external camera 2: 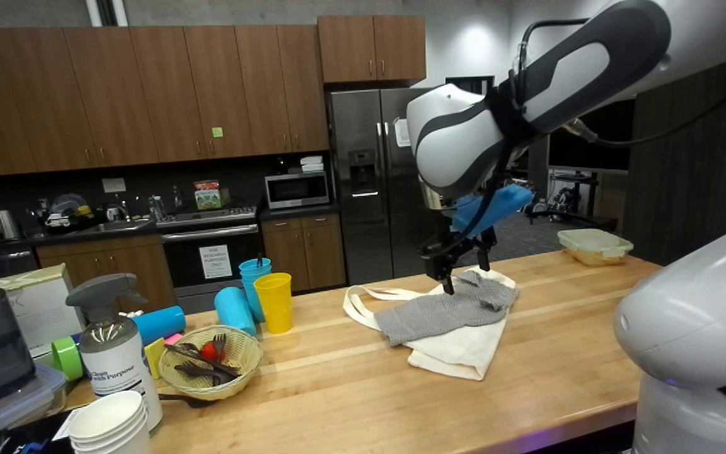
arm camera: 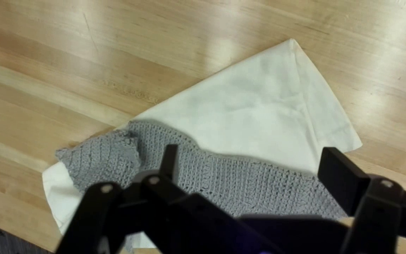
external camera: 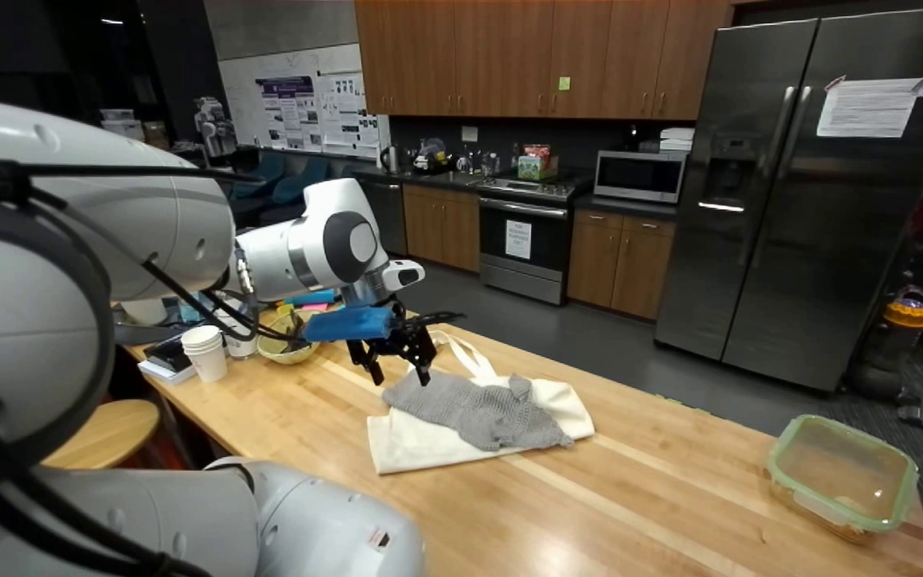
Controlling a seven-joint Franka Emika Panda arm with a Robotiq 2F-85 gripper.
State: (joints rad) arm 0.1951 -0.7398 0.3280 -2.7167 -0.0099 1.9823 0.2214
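I hold my hand [arm camera: 252,165], fingers [arm camera: 344,180] spread apart, above the gray knitted cloth [arm camera: 231,180], which lies partly bunched across a cream tote bag [arm camera: 252,113] on the bench [external camera: 654,497].

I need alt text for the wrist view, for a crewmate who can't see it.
The black two-fingered end effector, open and empty, hangs over a long grey knitted cloth, bunched toward the picture's left, which lies across a folded cream fabric bag. Beneath is a pale striped wooden tabletop.
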